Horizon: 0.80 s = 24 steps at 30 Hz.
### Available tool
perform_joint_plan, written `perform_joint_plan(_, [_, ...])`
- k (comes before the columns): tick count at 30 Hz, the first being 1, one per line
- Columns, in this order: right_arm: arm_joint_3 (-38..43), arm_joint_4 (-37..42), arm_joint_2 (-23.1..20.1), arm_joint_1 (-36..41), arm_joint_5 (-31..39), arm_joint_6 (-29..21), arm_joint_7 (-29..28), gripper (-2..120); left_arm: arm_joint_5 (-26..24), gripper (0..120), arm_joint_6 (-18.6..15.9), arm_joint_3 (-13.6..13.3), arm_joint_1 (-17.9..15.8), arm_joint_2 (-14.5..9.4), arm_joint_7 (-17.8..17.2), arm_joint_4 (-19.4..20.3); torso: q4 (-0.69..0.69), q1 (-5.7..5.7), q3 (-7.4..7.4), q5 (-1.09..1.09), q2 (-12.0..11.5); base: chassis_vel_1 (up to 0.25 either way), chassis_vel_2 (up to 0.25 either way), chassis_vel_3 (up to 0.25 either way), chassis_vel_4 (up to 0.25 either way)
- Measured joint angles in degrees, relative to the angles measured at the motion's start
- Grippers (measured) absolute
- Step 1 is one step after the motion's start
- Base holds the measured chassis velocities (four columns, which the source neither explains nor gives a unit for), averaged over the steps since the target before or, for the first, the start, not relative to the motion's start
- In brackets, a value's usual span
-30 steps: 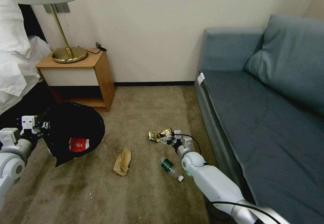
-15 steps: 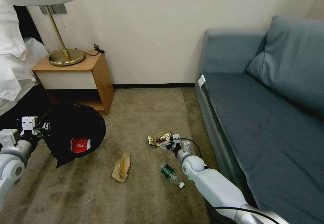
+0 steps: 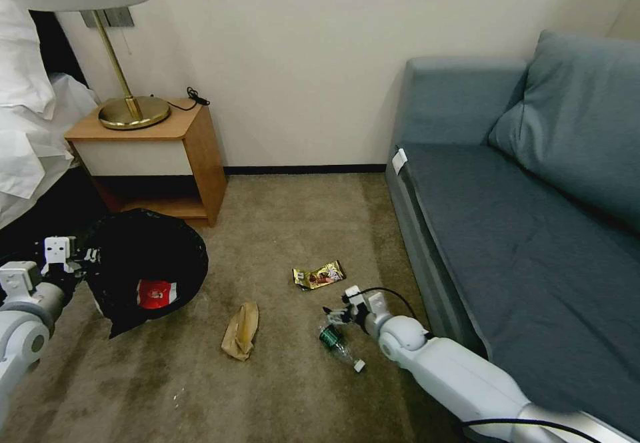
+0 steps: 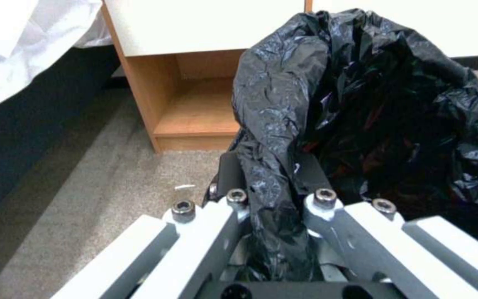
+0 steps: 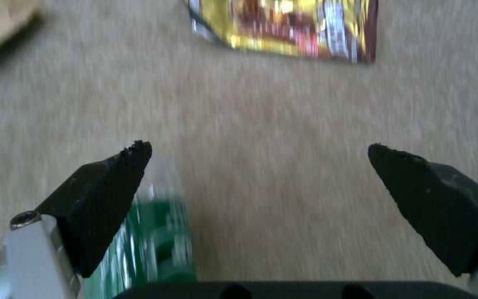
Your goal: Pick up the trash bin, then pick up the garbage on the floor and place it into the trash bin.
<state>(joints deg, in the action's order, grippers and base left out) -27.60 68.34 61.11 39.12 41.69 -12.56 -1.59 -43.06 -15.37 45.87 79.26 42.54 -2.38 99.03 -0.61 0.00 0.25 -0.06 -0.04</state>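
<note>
The trash bin, lined with a crinkled black bag, hangs tilted just above the carpet at the left. My left gripper is shut on its rim and bag. A red-and-white packet lies inside the bin. On the carpet lie more garbage pieces: a brown paper bag, a gold snack wrapper and a green-labelled bottle. My right gripper is open low over the carpet, right by the bottle's far end, with nothing between its fingers.
A blue-grey sofa runs along the right, close to my right arm. A wooden nightstand with a brass lamp stands behind the bin, and white bedding lies at the far left. Open carpet lies between bin and garbage.
My right gripper has drawn back from the gold wrapper toward the bottle, leaving the wrapper on the carpet. The head camera has shifted slightly. The left arm still holds the bin.
</note>
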Motion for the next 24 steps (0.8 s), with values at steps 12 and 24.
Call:
perform_joint_plan(12, [0.1, -0.4, -0.7, 4.2, -1.7, 0.4, 3.6, 100, 0.1, 5, 0.0, -1.1, -1.0, -0.2, 0.0, -0.9, 0.01, 0.00, 0.00, 0.01, 0.0, 0.000, 0.000, 0.000, 0.000])
perform_joint_plan(24, [0.4, 0.5, 0.2, 5.8, -2.4, 1.2, 3.4, 100, -0.3, 5, 0.0, -1.6, -1.2, -0.7, -0.3, -1.2, 0.02, 0.00, 0.01, 0.00, 0.0, 0.000, 0.000, 0.000, 0.000])
